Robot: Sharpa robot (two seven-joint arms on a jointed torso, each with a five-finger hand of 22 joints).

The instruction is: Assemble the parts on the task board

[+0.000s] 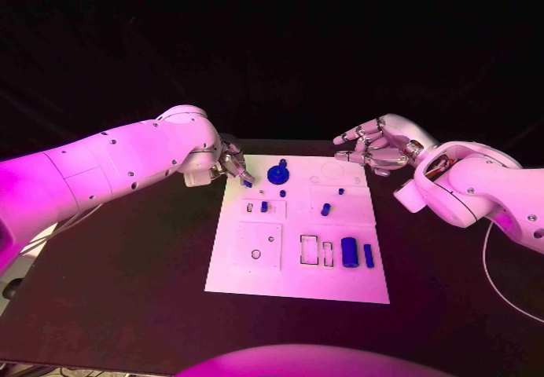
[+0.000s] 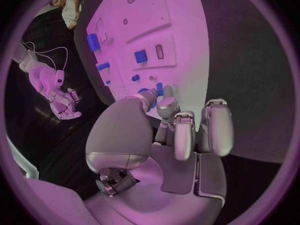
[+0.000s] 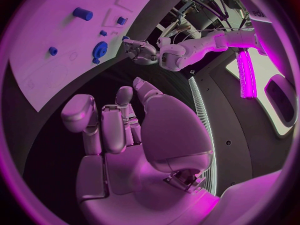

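Note:
The white task board (image 1: 255, 279) lies in the middle of the black table. A blue gear (image 1: 279, 174) stands near its far edge, with small blue pegs (image 1: 325, 209) in front of it and a blue cylinder (image 1: 349, 251) toward the near right. My left hand (image 1: 230, 163) hovers at the board's far left corner and pinches a small blue part (image 1: 248, 183) at its fingertips. The left wrist view shows that part (image 2: 159, 89) just beyond the fingers (image 2: 167, 107). My right hand (image 1: 380, 143) hangs past the board's far right corner, fingers loosely curled and holding nothing.
Two empty rectangular slots (image 1: 308, 249) sit left of the cylinder, beside a raised square plate (image 1: 259, 245) with a small hole. A thin cable (image 1: 487, 263) runs across the table at the right. Bare black table (image 1: 125, 298) surrounds the board.

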